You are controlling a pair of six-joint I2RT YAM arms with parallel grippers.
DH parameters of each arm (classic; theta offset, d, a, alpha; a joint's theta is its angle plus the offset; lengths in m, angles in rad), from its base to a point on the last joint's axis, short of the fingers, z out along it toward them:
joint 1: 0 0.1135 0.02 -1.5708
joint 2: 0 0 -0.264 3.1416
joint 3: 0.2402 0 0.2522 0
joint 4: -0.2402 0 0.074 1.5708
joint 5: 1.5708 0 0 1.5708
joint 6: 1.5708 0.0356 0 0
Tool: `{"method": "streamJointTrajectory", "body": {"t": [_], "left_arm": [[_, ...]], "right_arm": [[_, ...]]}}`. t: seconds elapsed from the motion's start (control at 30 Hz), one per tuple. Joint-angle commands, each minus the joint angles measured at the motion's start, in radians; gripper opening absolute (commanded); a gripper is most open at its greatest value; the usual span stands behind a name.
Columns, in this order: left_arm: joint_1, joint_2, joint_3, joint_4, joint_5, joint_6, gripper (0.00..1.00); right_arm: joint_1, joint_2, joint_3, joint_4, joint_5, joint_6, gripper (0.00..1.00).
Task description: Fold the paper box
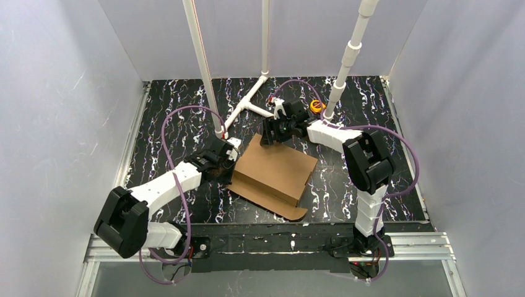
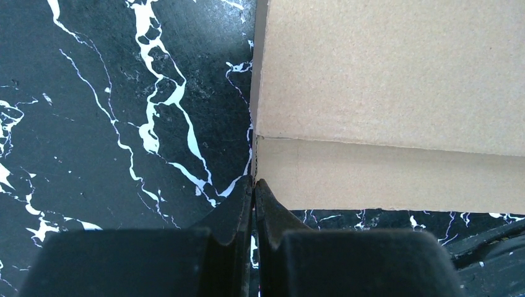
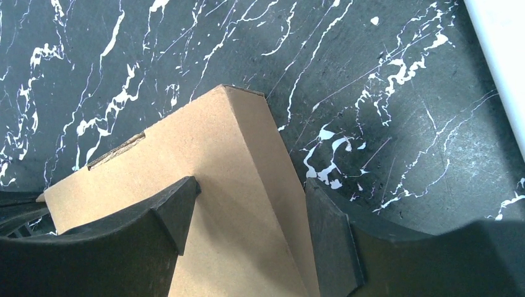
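The paper box [image 1: 275, 168] is brown corrugated cardboard, lying folded over in the middle of the black marbled table, with a flap [image 1: 272, 204] spread toward the near edge. My left gripper [image 1: 233, 153] is at the box's left edge. In the left wrist view its jaws [image 2: 254, 181] are shut, pinching a thin cardboard edge at the fold line of the box [image 2: 384, 93]. My right gripper [image 1: 270, 133] is at the box's far corner. In the right wrist view it [image 3: 251, 180] is open and straddles that corner of the box [image 3: 204, 142], one finger above the top panel and one beside the side wall.
White PVC pipes stand behind the box: a T-piece [image 1: 251, 99] on the table, a post [image 1: 207, 74] at the left and a post [image 1: 347, 62] at the right. A small orange object [image 1: 317, 106] lies by the right post. White walls enclose the table.
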Motion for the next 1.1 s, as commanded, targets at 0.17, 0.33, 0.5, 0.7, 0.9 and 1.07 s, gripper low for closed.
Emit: {"method": "streamJointTrajectory", "body": {"t": [0.17, 0.33, 0.5, 0.7, 0.9, 1.07], "left_arm": [[0.012, 0.044, 0.079, 0.153, 0.062, 0.012, 0.0], [0.013, 0.019, 0.093, 0.17, 0.048, 0.021, 0.0], [0.015, 0.056, 0.126, 0.151, 0.103, 0.028, 0.0], [0.015, -0.027, 0.009, 0.179, 0.137, -0.051, 0.0], [0.015, -0.202, -0.219, 0.259, 0.119, -0.183, 0.0], [0.016, -0.2, -0.268, 0.277, 0.11, -0.206, 0.0]], "right_arm": [[0.041, 0.05, -0.002, -0.097, -0.008, -0.03, 0.73], [0.043, 0.054, -0.001, -0.098, -0.009, -0.031, 0.73], [0.05, 0.057, 0.0, -0.099, -0.01, -0.034, 0.73], [0.049, 0.046, 0.001, -0.101, 0.001, -0.047, 0.73], [0.047, 0.058, 0.004, -0.104, 0.002, -0.051, 0.73], [0.047, 0.072, 0.007, -0.105, 0.001, -0.052, 0.73]]}}
